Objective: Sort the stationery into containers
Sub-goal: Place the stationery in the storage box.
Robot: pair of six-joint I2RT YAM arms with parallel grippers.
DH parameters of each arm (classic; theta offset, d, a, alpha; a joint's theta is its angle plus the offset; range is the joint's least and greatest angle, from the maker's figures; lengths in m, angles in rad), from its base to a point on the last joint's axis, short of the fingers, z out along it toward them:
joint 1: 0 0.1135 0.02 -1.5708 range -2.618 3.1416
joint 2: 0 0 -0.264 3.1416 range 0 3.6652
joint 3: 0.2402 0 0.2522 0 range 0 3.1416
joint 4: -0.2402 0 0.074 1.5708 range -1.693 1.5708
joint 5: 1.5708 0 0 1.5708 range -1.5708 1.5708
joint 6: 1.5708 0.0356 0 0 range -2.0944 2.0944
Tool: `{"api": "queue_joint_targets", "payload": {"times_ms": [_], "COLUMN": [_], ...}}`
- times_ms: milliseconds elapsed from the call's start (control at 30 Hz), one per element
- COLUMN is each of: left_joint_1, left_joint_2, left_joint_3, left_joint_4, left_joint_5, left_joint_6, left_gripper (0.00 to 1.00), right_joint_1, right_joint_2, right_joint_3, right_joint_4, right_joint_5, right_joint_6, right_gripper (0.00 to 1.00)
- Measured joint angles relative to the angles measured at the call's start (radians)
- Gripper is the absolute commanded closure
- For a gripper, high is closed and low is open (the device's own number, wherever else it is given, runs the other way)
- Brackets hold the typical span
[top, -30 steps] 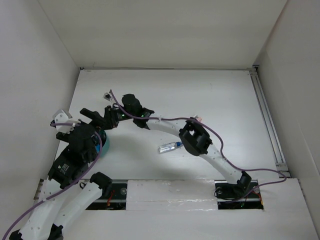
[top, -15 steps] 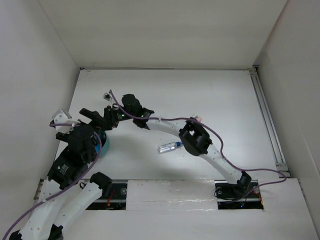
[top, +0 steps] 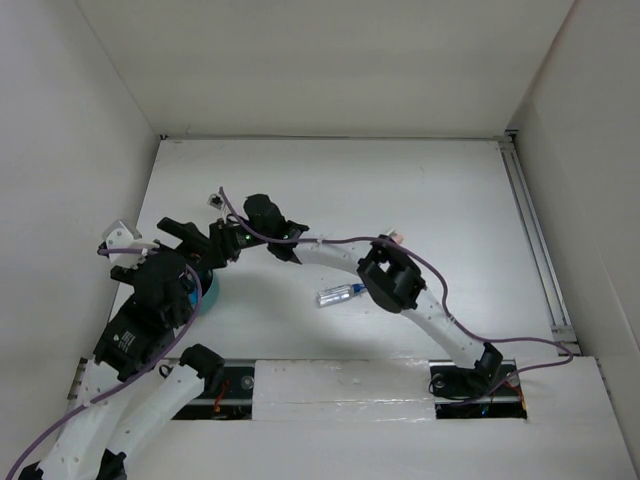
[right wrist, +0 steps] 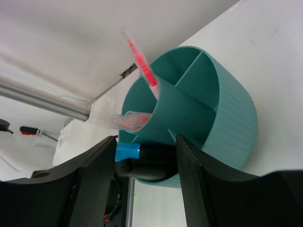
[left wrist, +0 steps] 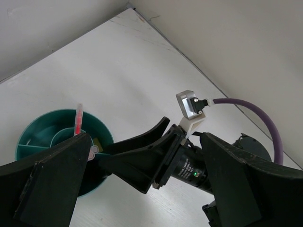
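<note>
- The right claw [right wrist: 146,147] has eased apart since a second ago. It now stands part-spread over the round ribbed teal plastic cup [right wrist: 227,118].
- A dark stick with a blue end [right wrist: 128,152] lies across the gap between the claw's fingers, at the cup's near compartment. Whether the pads are off it cannot be told. Judged a release in progress.
- A clear pen with a red core [right wrist: 142,66] stands tilted in the cup's central well.
- The left claw [left wrist: 144,142] hangs spread to its widest above the cup, holding nothing.
- The cup sits at 8 o'clock on the white table [top: 400,190], close to the side wall at 9 o'clock.
- One clear plastic bottle with a blue cap [top: 340,295] lies near the table centre, at 3 o'clock from the cup.
- Both claws crowd the cup, leaving little room there. Judged safest for the right claw to lift clear first.
- The table lies open toward 12 and 2 o'clock. A metal rail [top: 535,240] runs along the 3 o'clock edge.
</note>
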Motion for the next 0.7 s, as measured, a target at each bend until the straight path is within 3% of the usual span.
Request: {"api": "queue_joint_targets", "payload": {"times_ms": [233, 467, 700], "left_joint_1": [0.0, 0.0, 0.0], "left_joint_2": [-0.005, -0.008, -0.009], "left_joint_3": [0.0, 0.0, 0.0], "left_joint_4": [0.0, 0.0, 0.0], "left_joint_5": [0.001, 0.001, 0.002], "left_joint_6": [0.0, 0.0, 0.0], "left_gripper": [0.0, 0.0, 0.0], "right_joint_1": [-0.009, -0.068, -0.106], "right_joint_2": [-0.138, -0.322, -0.539], "right_joint_3": [-0.093, -0.206, -0.363], "right_joint_4": [0.0, -0.008, -0.276], "right_joint_5": [0.038, 0.121, 0.512], "right_joint_6": [-0.032, -0.074, -0.174], "right_gripper": [0.31, 0.3, 0.27]}}
